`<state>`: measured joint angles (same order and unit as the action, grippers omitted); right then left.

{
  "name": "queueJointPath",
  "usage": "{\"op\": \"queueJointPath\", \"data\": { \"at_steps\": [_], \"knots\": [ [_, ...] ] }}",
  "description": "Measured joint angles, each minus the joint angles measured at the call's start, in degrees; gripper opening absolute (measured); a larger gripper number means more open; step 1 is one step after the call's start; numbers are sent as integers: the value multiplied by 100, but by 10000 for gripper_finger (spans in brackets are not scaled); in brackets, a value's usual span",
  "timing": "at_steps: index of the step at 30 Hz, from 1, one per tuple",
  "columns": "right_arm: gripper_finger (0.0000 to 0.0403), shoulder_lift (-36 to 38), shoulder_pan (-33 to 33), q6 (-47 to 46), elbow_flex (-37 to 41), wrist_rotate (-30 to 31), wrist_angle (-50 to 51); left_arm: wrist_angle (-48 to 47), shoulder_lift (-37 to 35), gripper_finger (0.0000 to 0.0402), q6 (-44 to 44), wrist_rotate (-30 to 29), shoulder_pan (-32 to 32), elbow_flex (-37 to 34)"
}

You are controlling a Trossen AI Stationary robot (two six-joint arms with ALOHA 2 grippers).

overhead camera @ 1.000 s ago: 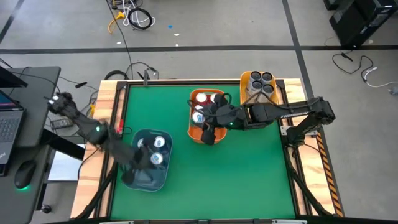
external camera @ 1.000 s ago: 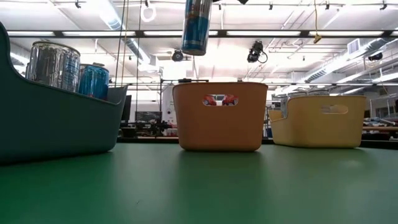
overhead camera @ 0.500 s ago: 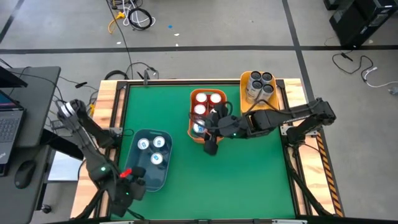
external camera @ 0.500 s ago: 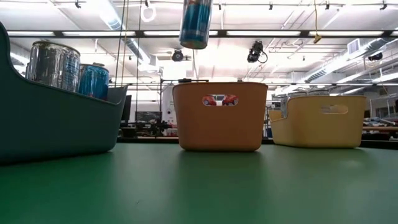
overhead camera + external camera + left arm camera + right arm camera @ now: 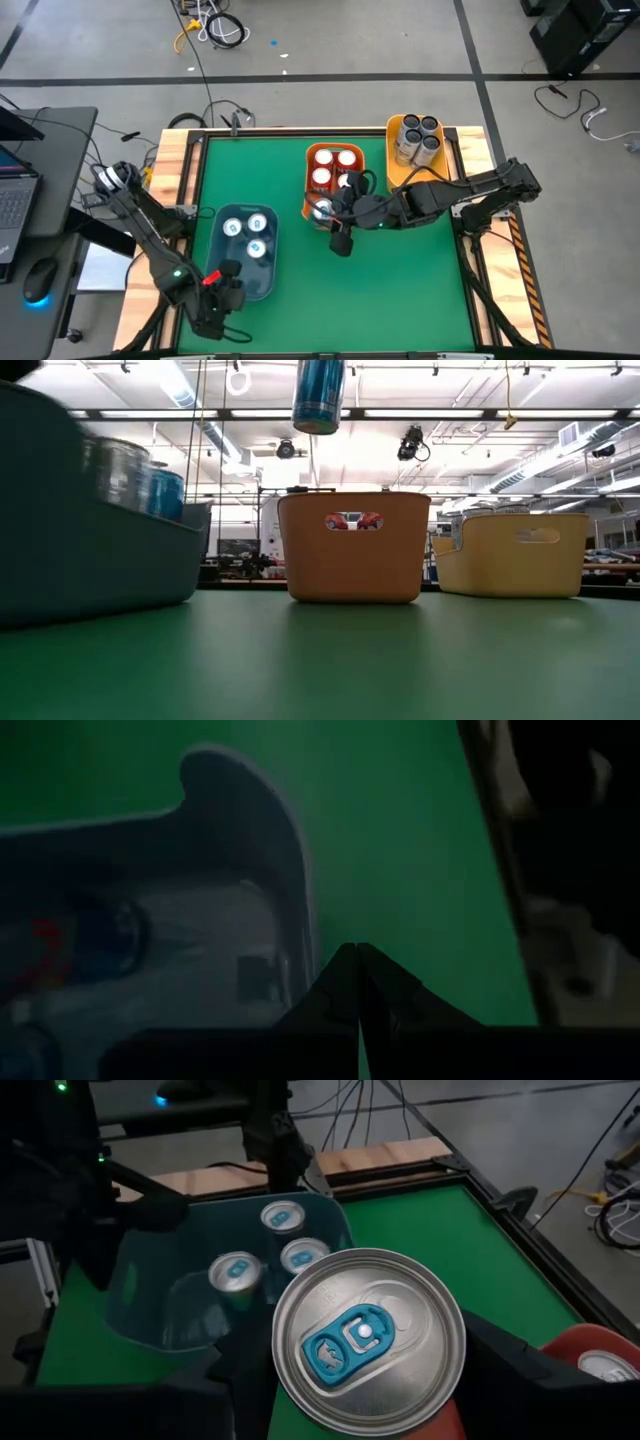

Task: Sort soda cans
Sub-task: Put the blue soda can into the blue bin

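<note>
1. The right gripper [image 5: 338, 222] was positioned over the green table [image 5: 400, 280], just off the near end of the orange bin [image 5: 309, 205], toward the middle of the table.
2. Its fingers were clamped on a teal-blue soda can [image 5: 368, 1341], held upright with the silver lid and blue pull tab facing the right wrist camera. In the low view the same can [image 5: 319, 396] hung well above the table surface, higher than the rim of the orange bin [image 5: 353, 547].
3. The orange bin held red soda cans [image 5: 334, 166] in its far half.
4. The yellow bin [image 5: 395, 170] stood at the far right corner of the table, beside the orange bin, and held four dark grey soda cans [image 5: 418, 137].
5. The blue bin [image 5: 255, 285] stood near the left edge of the table, in the near half. It held three teal-blue, white-topped cans [image 5: 246, 233], also visible in the right wrist view [image 5: 272, 1248].
6. The left gripper [image 5: 226, 290] was at the near end of the blue bin, close to the table's near left corner. In the left wrist view its fingers [image 5: 345, 990] were pressed together at the tips, next to the bin's wall [image 5: 285, 890]; whether they pinched the rim could not be confirmed, as the view was dark and blurred.
</note>
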<state>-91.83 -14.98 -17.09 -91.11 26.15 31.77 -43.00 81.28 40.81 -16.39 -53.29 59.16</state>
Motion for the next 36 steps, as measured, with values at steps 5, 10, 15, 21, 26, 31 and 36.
{"op": "queueJointPath", "data": {
  "at_steps": [5,10,15,21,26,31,36],
  "knots": [
    [226,0,-3,-103,0,7,137,86,11,0,-332,-577,312,-38],
    [226,0,-47,-186,0,73,233,83,13,0,-804,-973,641,-38],
    [226,0,-70,-242,0,142,431,147,12,0,-1294,-1398,1013,-40],
    [226,0,-70,-379,0,151,824,914,-9,0,-2198,-1583,1465,-158],
    [226,0,-70,-379,0,180,752,1417,-283,0,-2854,-1523,1746,-136],
    [226,-51,-70,-240,0,63,-62,1435,-1176,0,-3019,-1596,1634,51],
    [226,-347,-21,294,0,-348,-1614,1358,-2420,0,-3160,-2112,1115,63]
  ]
}}
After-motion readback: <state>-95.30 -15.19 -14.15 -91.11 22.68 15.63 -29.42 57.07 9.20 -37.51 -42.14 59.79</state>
